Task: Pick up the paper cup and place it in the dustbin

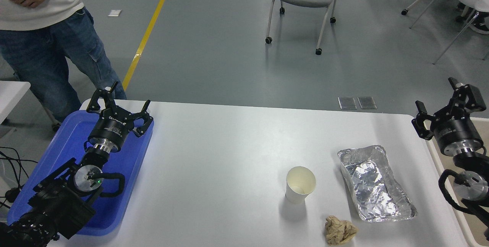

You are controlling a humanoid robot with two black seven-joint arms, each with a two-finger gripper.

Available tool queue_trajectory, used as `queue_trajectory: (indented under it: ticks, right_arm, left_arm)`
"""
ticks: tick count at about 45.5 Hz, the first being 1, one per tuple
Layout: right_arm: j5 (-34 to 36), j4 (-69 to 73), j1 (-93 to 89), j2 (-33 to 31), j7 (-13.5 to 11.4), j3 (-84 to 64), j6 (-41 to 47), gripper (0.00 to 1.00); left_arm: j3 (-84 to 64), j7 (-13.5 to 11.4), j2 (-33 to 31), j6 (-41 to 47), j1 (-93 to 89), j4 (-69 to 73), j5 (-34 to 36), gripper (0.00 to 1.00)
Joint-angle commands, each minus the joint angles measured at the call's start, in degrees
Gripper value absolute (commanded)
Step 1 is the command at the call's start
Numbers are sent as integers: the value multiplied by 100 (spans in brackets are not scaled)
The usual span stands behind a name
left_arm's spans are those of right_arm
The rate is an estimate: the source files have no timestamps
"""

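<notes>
The paper cup [300, 184] stands upright on the white table [229, 155], towards its near right corner, mouth up and untouched. Just right of it lies the foil tray [374, 184]; a crumpled brown paper ball [340, 231] sits by the near edge. The right gripper [445, 104] hovers at the table's right edge, fingers spread, over the dustbin [456, 209]. The left gripper [118, 104] hangs open above the blue tray [57, 151] at the left edge.
</notes>
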Motion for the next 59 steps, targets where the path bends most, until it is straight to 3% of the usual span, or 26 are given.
queue_trajectory:
  ticks: [1, 19, 25, 34, 44, 59]
  right_arm:
    - [-2, -16, -20, 21, 9, -14, -23, 100]
    - [7, 45, 155, -136, 9, -715, 3, 100]
    - [-2, 63, 1041, -891, 9, -2497, 12, 100]
    - [-2, 63, 2939, -1279, 9, -5627, 12, 100]
    - [15, 203, 5058, -1183, 0, -8994, 21, 100]
    - [-81, 1047, 7089, -700, -9, -11737, 477, 100]
  left_arm:
    - [0, 0, 0, 0, -4, 0, 0, 100]
    - [0, 0, 0, 0, 5, 0, 0, 100]
    - [0, 0, 0, 0, 5, 0, 0, 100]
    - [0, 0, 0, 0, -4, 0, 0, 100]
    - [0, 0, 0, 0, -4, 0, 0, 100]
    - [0, 0, 0, 0, 5, 0, 0, 100]
